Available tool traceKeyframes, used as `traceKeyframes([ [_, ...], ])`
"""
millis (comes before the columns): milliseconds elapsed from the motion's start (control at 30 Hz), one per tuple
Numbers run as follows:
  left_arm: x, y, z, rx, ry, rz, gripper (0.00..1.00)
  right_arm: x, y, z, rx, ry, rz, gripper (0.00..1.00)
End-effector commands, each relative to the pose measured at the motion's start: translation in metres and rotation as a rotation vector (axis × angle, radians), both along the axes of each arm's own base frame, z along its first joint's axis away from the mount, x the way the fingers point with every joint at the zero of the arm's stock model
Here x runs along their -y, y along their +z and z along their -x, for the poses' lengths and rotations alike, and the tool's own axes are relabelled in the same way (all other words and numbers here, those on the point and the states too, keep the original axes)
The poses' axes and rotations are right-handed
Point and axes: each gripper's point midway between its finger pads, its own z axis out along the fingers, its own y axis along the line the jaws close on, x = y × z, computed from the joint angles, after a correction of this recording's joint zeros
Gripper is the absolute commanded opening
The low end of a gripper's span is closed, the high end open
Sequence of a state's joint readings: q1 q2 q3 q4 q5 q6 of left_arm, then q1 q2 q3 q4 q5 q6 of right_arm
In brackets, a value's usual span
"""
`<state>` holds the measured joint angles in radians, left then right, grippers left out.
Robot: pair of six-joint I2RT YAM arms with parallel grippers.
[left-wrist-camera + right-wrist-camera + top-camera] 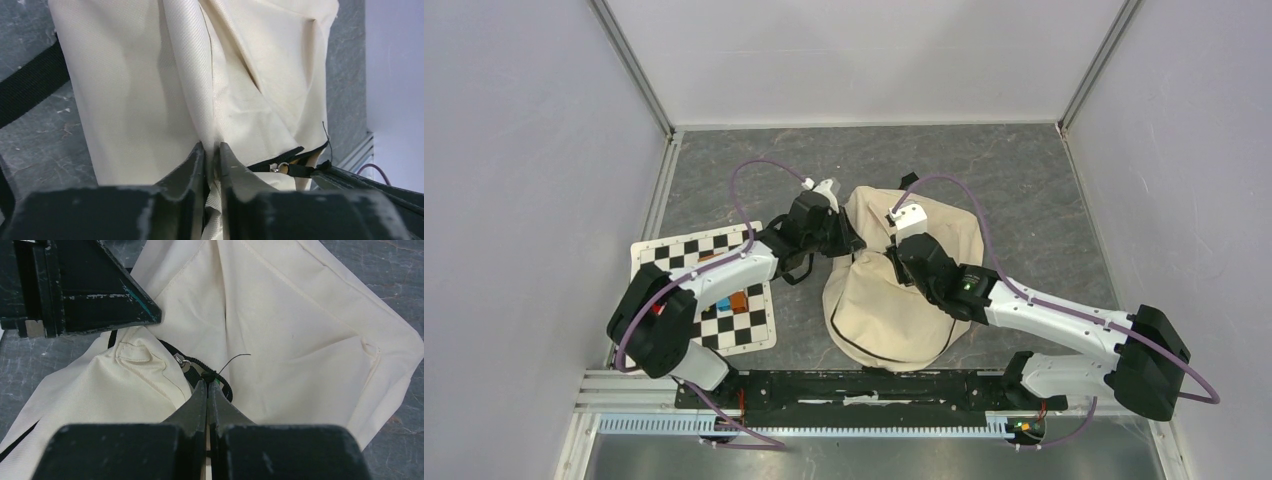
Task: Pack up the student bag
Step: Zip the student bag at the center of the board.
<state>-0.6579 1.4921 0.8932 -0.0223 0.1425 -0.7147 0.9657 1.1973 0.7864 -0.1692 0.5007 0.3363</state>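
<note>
Top external view: the student bag (894, 310) lies slumped in the middle of the frame on the grey tabletop (1024, 190). Both arms reach onto its upper part. The left end effector (842, 238) is at the bag's upper-left edge and the right end effector (902, 252) is just beside it, nearer the centre.

In the left wrist view, the left end effector (211, 149) is closed on a raised fold of the cream fabric. The fold runs as a taut ridge toward the top of the frame. I judge this grip to be a brace, keeping the cloth stretched so the zipper (272, 162) at the lower right of that frame has something to run against.

In the right wrist view, the right end effector (207, 384) is clamped tight, with its tips on the black zipper pull (209, 375) where the zipper line curves between two panels. A metal slider (182, 361) sits just to the upper left of it. The pairing looks like a hold-and-pull on the zipper. Whether the opening is parted at all is hidden by folds.

At the left of the overhead frame, a checkered mat (674, 252) carries small orange and blue items (738, 300), partly under the left arm. They are probably waiting to be packed.
</note>
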Motion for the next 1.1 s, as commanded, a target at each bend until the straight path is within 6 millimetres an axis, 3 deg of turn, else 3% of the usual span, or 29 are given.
traceKeyframes([
  [0,0.013,0.023,0.003,0.029,-0.013,0.112,0.12,0.008,0.008,-0.007,0.041,-0.048,0.007,0.0],
  [67,0.005,0.028,0.003,0.058,0.019,0.104,0.02,0.013,0.01,-0.009,0.048,-0.067,0.035,0.0],
  [300,-0.014,0.06,-0.001,0.207,0.016,0.057,0.02,0.038,0.018,-0.019,0.09,-0.159,0.192,0.0],
  [567,-0.035,0.043,-0.001,0.208,-0.011,-0.038,0.02,0.056,0.016,-0.018,0.084,-0.194,0.244,0.0],
  [833,-0.061,0.038,-0.004,0.23,0.028,-0.089,0.02,0.073,-0.019,0.003,0.004,-0.192,0.255,0.0],
  [1067,-0.074,0.034,-0.004,0.232,0.046,-0.118,0.02,0.079,-0.028,0.01,-0.015,-0.197,0.235,0.0],
])
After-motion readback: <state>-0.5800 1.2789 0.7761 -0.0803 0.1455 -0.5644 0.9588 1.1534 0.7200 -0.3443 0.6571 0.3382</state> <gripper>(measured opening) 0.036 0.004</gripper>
